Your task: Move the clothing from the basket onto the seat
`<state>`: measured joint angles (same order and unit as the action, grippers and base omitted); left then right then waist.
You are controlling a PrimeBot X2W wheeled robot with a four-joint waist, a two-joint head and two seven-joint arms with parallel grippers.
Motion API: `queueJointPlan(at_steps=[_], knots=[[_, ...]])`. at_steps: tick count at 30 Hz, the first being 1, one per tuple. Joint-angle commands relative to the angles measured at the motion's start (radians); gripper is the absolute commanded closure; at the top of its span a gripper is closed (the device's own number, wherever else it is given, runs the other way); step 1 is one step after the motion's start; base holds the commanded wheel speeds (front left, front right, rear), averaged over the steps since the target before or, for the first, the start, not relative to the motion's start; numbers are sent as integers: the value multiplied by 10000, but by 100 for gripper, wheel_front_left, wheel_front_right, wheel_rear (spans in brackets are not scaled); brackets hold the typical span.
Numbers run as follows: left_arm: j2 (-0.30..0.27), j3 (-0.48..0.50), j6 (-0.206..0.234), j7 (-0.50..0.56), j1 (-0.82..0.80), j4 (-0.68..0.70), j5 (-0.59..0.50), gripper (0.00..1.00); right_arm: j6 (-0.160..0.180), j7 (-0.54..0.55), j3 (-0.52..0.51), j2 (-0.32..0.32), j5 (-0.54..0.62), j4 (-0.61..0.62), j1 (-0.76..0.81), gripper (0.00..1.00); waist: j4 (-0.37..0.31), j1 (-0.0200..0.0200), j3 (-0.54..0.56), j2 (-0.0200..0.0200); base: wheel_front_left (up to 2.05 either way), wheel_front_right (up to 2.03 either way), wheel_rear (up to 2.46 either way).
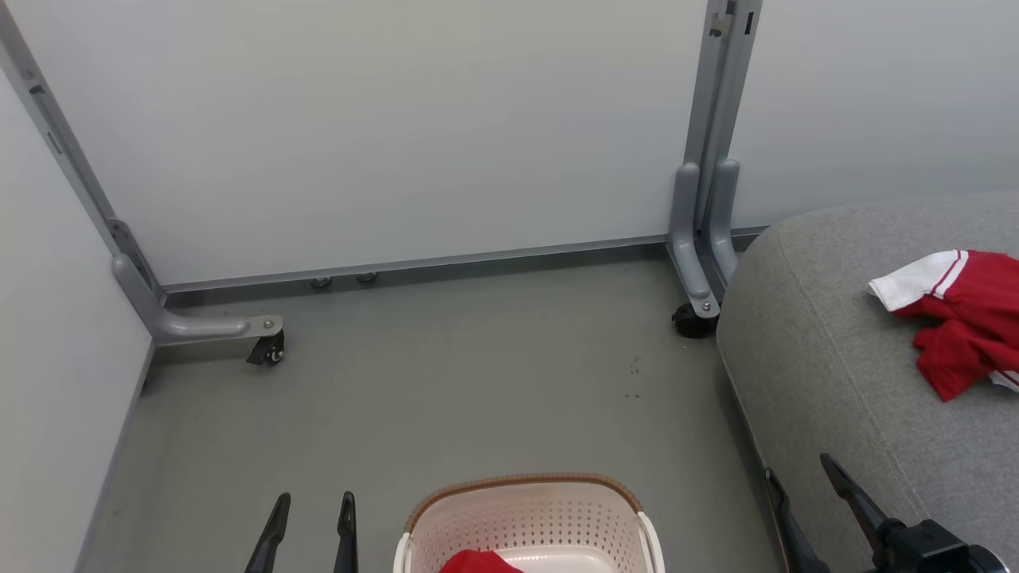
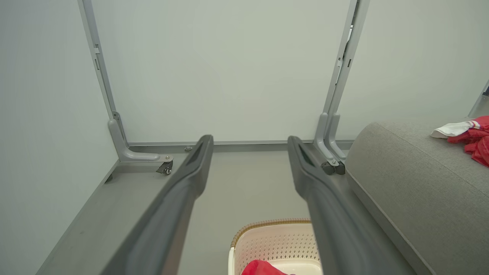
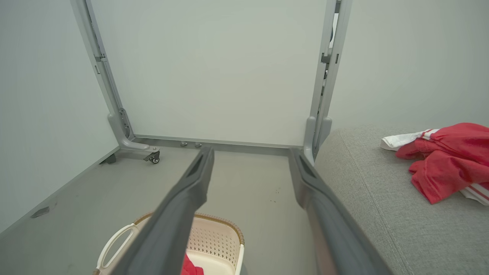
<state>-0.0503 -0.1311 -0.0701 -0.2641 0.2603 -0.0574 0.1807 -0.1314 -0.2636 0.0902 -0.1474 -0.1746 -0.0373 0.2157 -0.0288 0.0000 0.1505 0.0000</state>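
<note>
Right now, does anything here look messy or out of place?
Nothing is damaged or spilled. A red garment lies crumpled on the grey seat, and another red piece sits in the basket.

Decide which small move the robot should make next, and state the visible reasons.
Probably lower the left end effector into the basket toward the remaining red garment. Another garment already lies on the seat; both it and the right end effector stand open and empty.
</note>
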Motion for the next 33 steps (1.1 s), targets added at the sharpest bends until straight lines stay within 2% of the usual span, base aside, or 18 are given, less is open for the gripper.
queueJointPlan(at_steps=[1,11,18,26,33], knots=[[-3,-4,28,-1,125,-8,-63,0,14,-14,-16,-51,9,60,111,0,-7,0,-27,0,0,0,0],[-4,-85,-79,-1,-24,-118,-313,0,14,-14,-40,-18,30,66,-6,0,-28,0,-391,0,0,0,0],[-82,-559,-385,-1,-727,-746,-963,0,14,-14,-89,33,39,100,-407,0,-63,0,-1345,0,0,0,0],[-852,-2179,-601,-1,-3224,-2919,-1752,0,14,-14,-470,-37,46,353,-1718,0,-211,0,-3744,0,0,0,0],[-1515,-4938,-610,259,-6612,-5611,-2168,0,14,-14,-712,-170,95,564,-3288,0,-677,0,-5853,0,0,0,0]])
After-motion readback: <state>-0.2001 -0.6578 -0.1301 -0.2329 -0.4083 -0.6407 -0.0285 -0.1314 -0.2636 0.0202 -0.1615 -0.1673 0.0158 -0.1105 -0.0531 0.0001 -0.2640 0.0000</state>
